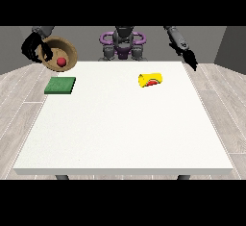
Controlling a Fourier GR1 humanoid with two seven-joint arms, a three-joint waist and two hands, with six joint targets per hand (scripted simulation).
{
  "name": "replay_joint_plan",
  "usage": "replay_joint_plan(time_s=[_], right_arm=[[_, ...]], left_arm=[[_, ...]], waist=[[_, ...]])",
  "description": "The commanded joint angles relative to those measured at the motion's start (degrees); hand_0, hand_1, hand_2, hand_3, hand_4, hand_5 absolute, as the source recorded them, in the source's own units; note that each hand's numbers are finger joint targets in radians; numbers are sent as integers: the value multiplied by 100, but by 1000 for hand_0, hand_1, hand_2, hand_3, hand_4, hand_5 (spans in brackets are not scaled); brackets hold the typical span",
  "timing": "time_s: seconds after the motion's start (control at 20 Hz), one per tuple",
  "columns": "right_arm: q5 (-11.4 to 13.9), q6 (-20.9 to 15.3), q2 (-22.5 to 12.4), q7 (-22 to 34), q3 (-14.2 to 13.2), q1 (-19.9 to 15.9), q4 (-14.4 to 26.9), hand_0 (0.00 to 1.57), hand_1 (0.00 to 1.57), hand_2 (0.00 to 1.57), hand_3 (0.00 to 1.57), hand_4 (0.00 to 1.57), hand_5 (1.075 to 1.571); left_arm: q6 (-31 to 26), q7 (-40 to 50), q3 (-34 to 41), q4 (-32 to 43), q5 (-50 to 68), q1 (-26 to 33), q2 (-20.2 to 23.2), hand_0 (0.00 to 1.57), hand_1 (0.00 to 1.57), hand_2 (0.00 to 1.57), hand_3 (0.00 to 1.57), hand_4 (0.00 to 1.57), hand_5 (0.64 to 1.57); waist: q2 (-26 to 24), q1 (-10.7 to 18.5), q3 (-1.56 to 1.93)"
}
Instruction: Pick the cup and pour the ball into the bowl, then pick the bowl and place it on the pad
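I have the round brown wooden bowl (61,53), red ball (61,62) inside, held aloft by curled fingers of the hand at the view's left (34,47), and next I judge it must lower onto the flat green square pad (60,85).

my torso (123,44) is dark grey, narrow, with a blocky head section on top. a purple ring-shaped frame (106,39) loops out at both sides of the chest, and there is a purple patch lower down at the waist. grey rounded housings sit at my hips. my arms are dark grey, segmented. my hand at the view's left (33,47) is black; my hand at the view's right (190,58) is black too.
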Motion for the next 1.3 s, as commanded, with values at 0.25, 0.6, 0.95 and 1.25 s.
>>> replay_joint_plan(time_s=[0.25, 0.6, 0.95, 1.25], right_arm=[[-18, -1240, 568, -1432, -787, -230, 1480, 1571, 1571, 1571, 1571, 1400, 1562], [-765, -987, 1080, -1534, -1442, -802, 2207, 1571, 1571, 1571, 1172, 877, 1407], [-1490, -392, 627, -1091, -2227, -1167, 2897, 966, 966, 829, 778, 112, 1383], [-1573, -95, 333, -1039, -2334, -1329, 3083, 0, 0, 503, 0, 0, 1264]], left_arm=[[-859, -664, 732, -322, 861, -124, 797, 0, 0, 0, 0, 877, 1175], [-777, -270, 1029, -541, 1130, -231, 1031, 0, 0, 0, 0, 877, 1191], [-1042, -112, 1112, -767, 1275, 220, 1227, 0, 0, 0, 0, 864, 1185], [-965, -57, 1099, -817, 1329, 465, 1058, 0, 0, 0, 0, 872, 1175]], waist=[[1275, 249, 22], [1476, 25, 22], [1153, -33, 22], [867, -255, 11]])
